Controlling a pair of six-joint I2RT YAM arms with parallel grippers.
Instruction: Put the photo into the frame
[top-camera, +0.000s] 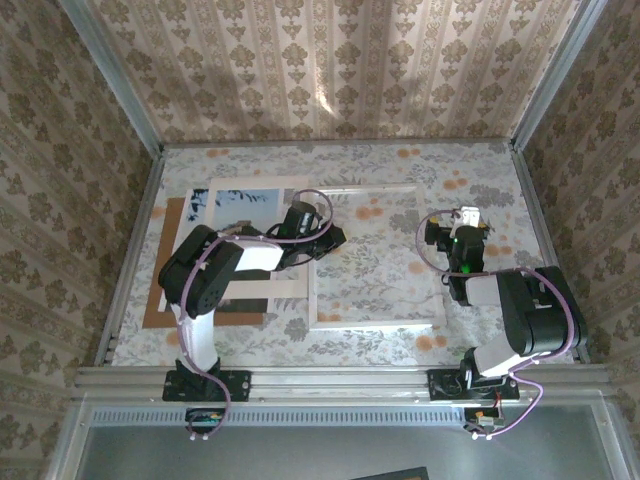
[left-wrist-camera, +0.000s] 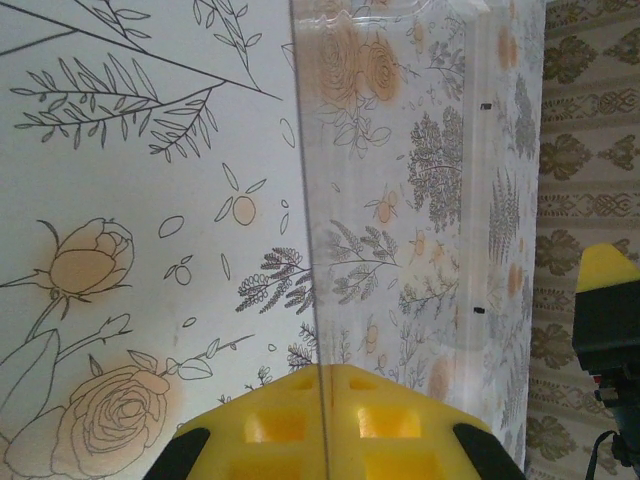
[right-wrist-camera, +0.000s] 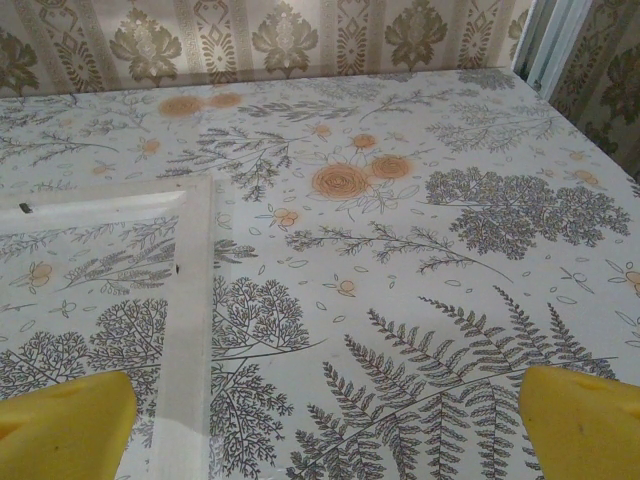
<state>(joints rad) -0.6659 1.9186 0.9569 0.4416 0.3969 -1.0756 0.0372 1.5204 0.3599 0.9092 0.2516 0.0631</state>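
The frame (top-camera: 375, 323), white-edged with a clear pane, was seen lying around the middle of the tabletop (top-camera: 480, 165), whose floral pattern showed through the pane. The left gripper (top-camera: 325, 240) was positioned at the frame's left edge. In the left wrist view its yellow fingers (left-wrist-camera: 280, 420) were closed together on a thin edge of the frame (left-wrist-camera: 480, 200), which ran straight between them. The photo (top-camera: 245, 198) was found well to the left, toward the far-left corner of the tabletop, apart from the frame. It overlapped a white mat (top-camera: 290, 285) and a brown board (top-camera: 155, 300) and was partly hidden by the left arm. The right gripper (top-camera: 468, 215) was held just beside the frame's right edge, toward the right edge of the tabletop. In its wrist view the right gripper (right-wrist-camera: 320, 420) had its jaws spread wide apart with nothing between them, over bare tabletop next to a corner of the frame (right-wrist-camera: 190, 290).
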